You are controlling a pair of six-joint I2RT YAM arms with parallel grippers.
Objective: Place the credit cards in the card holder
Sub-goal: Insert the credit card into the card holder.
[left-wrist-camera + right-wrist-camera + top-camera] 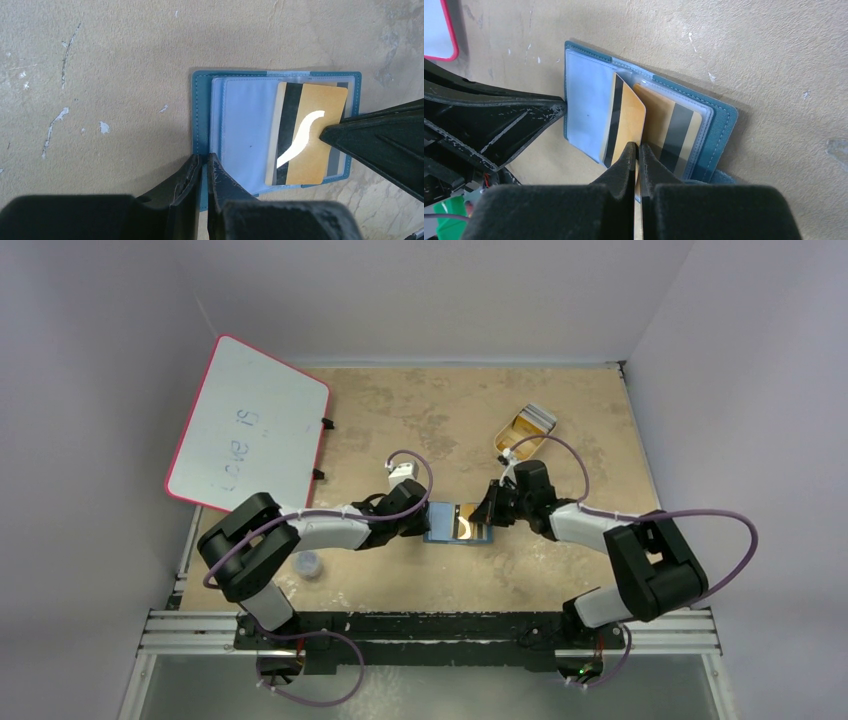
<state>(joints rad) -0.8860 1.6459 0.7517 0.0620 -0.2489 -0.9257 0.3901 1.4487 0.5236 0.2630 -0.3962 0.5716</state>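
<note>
The blue card holder [202,112] lies open on the table, its clear pockets facing up. My left gripper [204,158] is shut on its near left edge; a strip of blue cover shows between the fingertips. My right gripper [638,146] is shut on an orange credit card [628,117] with a dark stripe, held tilted over the holder's [720,134] middle fold. A second orange card [674,125] sits inside the right-hand pocket. From above, the two grippers [425,523] [484,512] meet at the holder [445,523] from either side.
A beige tray [505,433] holding more cards [530,421] stands at the back right. A pink-rimmed whiteboard [250,430] leans at the back left. A small clear cap [310,563] lies beside the left arm. Walls close in the table's sides.
</note>
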